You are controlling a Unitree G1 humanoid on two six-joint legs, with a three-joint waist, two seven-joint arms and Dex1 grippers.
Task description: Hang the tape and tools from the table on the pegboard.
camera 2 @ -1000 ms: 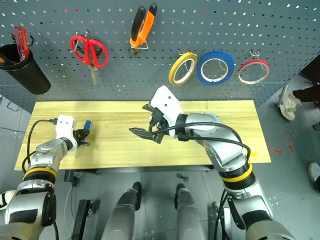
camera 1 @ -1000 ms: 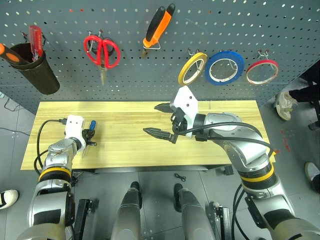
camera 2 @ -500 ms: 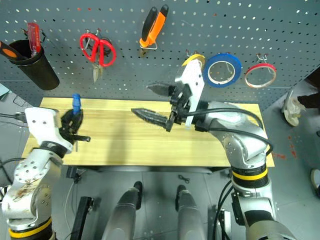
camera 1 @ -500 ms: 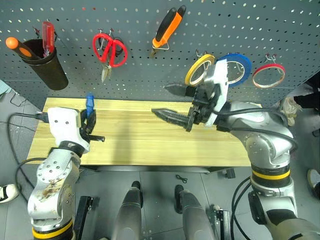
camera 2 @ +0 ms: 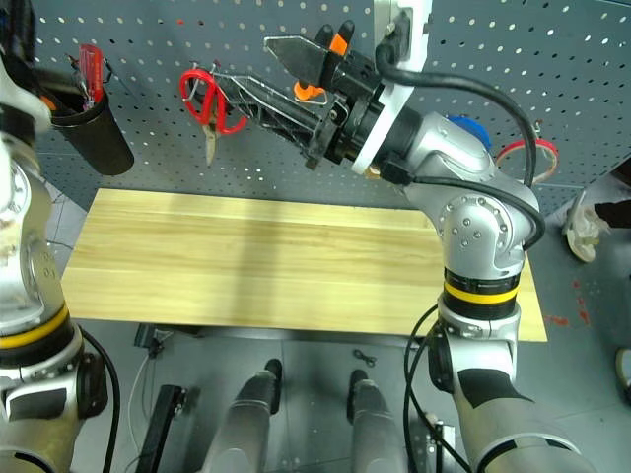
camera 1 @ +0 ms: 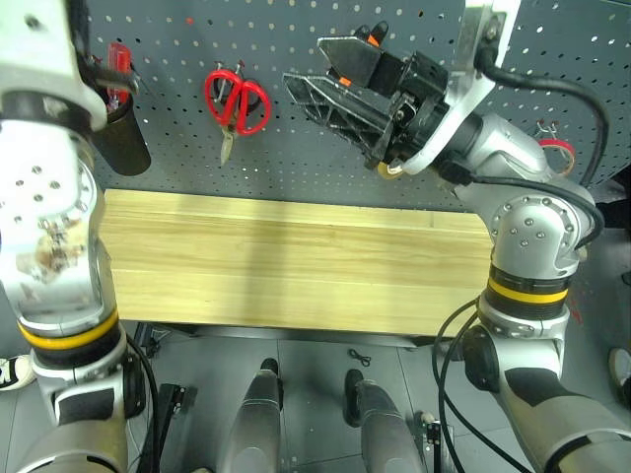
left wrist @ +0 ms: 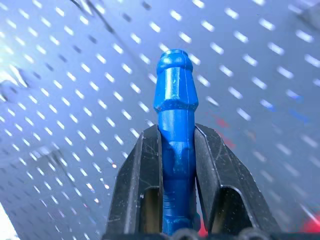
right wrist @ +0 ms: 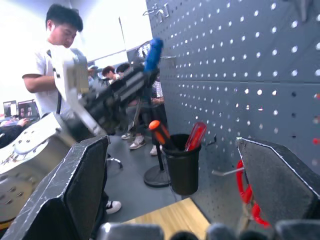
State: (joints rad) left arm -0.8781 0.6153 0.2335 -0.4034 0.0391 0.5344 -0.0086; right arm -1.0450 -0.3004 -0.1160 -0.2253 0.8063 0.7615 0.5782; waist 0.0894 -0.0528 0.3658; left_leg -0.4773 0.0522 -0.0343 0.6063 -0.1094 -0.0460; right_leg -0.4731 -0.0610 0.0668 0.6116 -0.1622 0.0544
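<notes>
My left gripper (left wrist: 175,150) is shut on the blue-handled screwdriver (left wrist: 175,100), held up close to the grey-blue pegboard (camera 1: 266,158). The right wrist view shows that screwdriver (right wrist: 152,52) above the black cup (right wrist: 182,165). My right gripper (camera 1: 308,61) stands open and empty in front of the pegboard, up high. Red-handled scissors (camera 1: 237,99) hang on a hook. The orange-and-black pliers (camera 2: 340,41) and the yellowish tape (camera 1: 387,170) hang mostly hidden behind my right gripper. The table (camera 1: 296,266) top is bare.
The black cup (camera 1: 123,148) on the pegboard holds an orange-handled (right wrist: 160,132) and a red-handled screwdriver (right wrist: 195,136). A blue tape roll (camera 2: 463,123) and a red tape roll (camera 2: 527,158) hang at the right. A person in a white shirt (right wrist: 50,65) stands off to the left.
My left gripper has lifted the blue screwdriver from the table up to the pegboard. My right gripper, still open, has risen in front of the hanging pliers and tape.
</notes>
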